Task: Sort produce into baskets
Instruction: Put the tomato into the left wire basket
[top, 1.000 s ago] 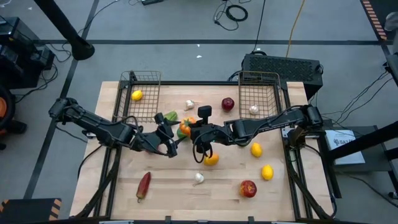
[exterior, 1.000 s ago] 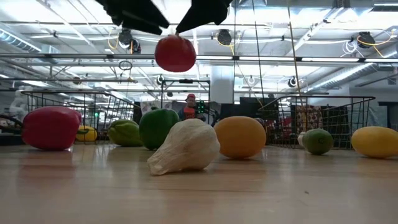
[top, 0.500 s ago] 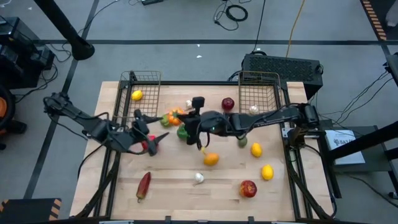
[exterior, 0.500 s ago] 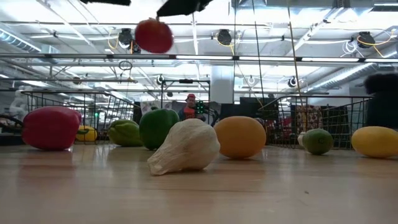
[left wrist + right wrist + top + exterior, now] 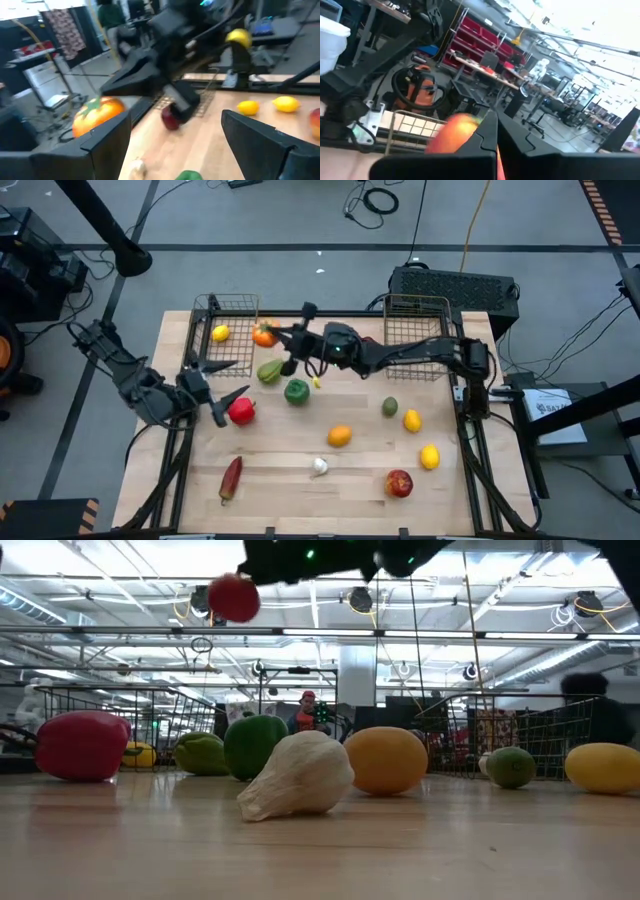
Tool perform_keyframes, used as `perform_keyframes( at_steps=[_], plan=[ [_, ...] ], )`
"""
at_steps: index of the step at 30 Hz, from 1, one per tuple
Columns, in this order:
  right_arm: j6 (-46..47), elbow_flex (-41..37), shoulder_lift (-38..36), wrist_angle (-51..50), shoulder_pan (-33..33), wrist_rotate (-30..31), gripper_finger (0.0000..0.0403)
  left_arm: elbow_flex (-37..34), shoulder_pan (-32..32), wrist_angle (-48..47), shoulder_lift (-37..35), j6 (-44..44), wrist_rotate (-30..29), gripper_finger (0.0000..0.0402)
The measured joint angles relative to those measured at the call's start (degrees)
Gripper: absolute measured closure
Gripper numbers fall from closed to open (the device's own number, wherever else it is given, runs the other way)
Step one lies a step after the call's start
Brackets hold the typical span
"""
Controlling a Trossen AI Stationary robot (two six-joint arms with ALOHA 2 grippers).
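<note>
One orange pepper (image 5: 264, 335) now rides the right hand (image 5: 283, 333) toward the left basket (image 5: 228, 307).

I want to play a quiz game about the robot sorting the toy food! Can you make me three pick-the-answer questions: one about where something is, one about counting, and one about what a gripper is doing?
1. Where is the dark red chili?
A. In the right basket
B. In a gripper
C. On the table, near its front left

2. How many lemons lie in the left basket?
A. None
B. One
C. Three

3. What is the right gripper doing?
A. Holding an orange-red fruit
B. Open and empty
C. Holding the chili

Answers:
1 C: the chili lies on bare wood.
2 B: a single yellow lemon sits inside the mesh.
3 A: its fingers are shut on the fruit beside the left basket, while the left gripper is open and empty.
</note>
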Motion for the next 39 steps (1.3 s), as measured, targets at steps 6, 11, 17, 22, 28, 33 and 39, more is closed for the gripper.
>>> perform_keyframes(
  at_steps=[6, 11, 17, 22, 28, 33, 39],
  plan=[
    [1.7, 9.8, 9.4, -0.6, -3.3, -2.6, 0.0403, 0.0, -3.4, -0.1, -2.2, 0.4, -0.6, 0.0089],
    [2.5, 23.3, 18.3, -8.6, -4.7, -2.8, 0.0403, 0.0, -3.8, -0.2, -2.3, 1.4, -0.6, 0.0089],
    [3.5, 36.3, 27.0, -18.4, -5.7, -4.0, 0.0403, 0.0, -3.8, -0.1, -2.4, 1.4, -0.6, 0.0089],
    [4.9, 39.8, 30.2, -18.3, -6.7, -4.1, 0.0403, 0.0, -4.7, -0.5, -2.2, 0.1, -0.4, 0.0089],
    [8.5, 39.8, 30.4, -19.0, -7.7, -10.0, 0.0403, 0.0, -6.4, -0.5, -2.2, -0.3, -0.4, 0.0089],
    [11.3, 39.8, 30.4, -19.2, -8.1, -11.7, 0.0403, 0.0, -6.8, -0.5, -2.2, -1.6, -1.7, 0.0089],
    [13.5, 39.8, 30.4, -19.1, -8.1, -14.5, 0.0403, 0.0, -6.8, -0.5, -2.2, -1.6, -1.7, 0.0089]
  ],
)
